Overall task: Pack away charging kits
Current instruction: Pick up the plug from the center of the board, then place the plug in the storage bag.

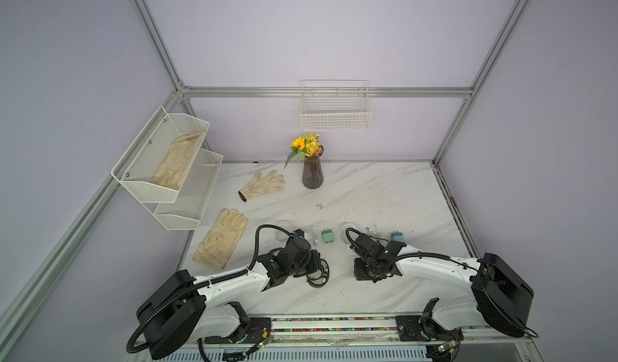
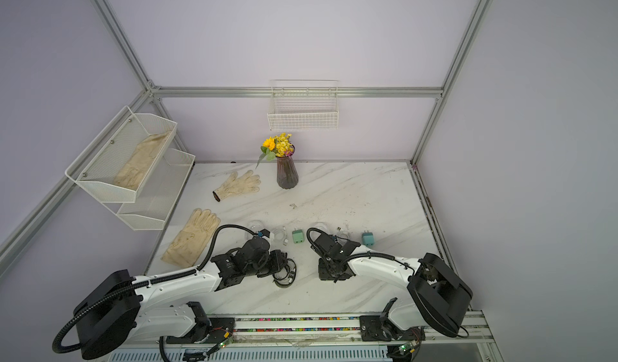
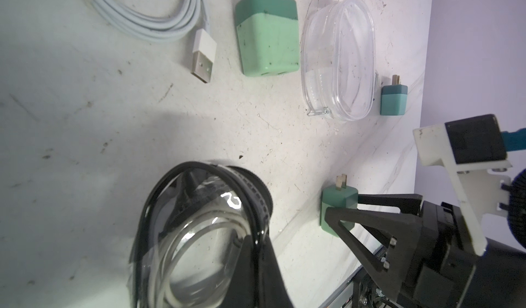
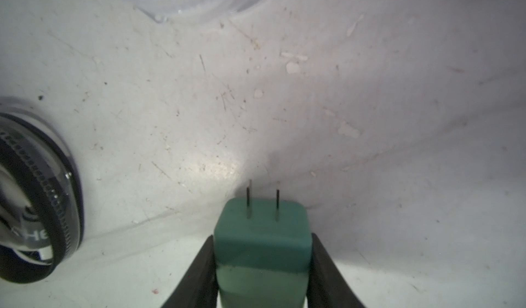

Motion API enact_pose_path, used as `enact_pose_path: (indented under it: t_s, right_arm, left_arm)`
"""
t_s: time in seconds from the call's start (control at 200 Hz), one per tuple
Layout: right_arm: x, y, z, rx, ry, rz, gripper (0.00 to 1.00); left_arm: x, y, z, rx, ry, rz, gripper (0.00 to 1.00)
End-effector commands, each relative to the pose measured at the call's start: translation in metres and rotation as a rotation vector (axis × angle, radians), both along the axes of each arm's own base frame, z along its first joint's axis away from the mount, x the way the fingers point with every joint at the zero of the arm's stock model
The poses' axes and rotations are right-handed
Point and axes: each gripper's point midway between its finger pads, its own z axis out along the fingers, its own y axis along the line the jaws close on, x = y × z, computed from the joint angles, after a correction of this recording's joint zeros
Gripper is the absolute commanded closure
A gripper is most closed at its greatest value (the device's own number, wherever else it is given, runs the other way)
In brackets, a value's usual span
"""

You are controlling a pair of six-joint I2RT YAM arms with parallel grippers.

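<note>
Right fingers (image 4: 196, 278) clamp a mint green adapter (image 4: 262, 249); left fingers (image 3: 264, 269) pinch a clear case (image 3: 182, 235).

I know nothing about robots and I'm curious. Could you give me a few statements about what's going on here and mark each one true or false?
1. The right gripper holds a mint green adapter. True.
2. All three gloves lie on the table. False: a knit glove and a larger glove do, but a third glove lies in the upper tray of the wall rack.
3. The zippered case has a white cable coiled inside. True.
4. The teal-blue adapter is packed in a case. False: it lies on the bare table, outside any case.
5. The wire basket holds a cable. False: nothing shows in it.
</note>
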Motion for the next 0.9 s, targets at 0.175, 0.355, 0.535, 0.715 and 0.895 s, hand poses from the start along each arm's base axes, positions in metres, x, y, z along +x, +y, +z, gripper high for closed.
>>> enact_pose_path:
  t_s: [0.175, 0.355, 0.535, 0.715, 0.895]
  right_arm:
    - [0.022, 0.037, 0.051, 0.091, -0.052, 0.055, 0.74]
    - [0.029, 0.083, 0.074, 0.300, -0.053, 0.087, 0.74]
    - [0.029, 0.119, 0.071, 0.424, -0.018, 0.128, 0.76]
    - [0.026, 0.142, 0.069, 0.503, 0.002, 0.142, 0.76]
    - [0.030, 0.146, 0.051, 0.472, 0.009, 0.164, 0.76]
  left_arm:
    - [0.020, -0.020, 0.046, -0.107, -0.076, -0.014, 0.98]
    - [0.024, -0.019, 0.053, -0.143, -0.075, -0.002, 0.98]
    - [0.023, -0.017, 0.059, -0.225, -0.075, 0.014, 1.00]
    - [0.018, -0.009, 0.065, -0.276, -0.101, 0.029, 1.00]
    - [0.013, -0.009, 0.066, -0.299, -0.111, 0.004, 1.00]
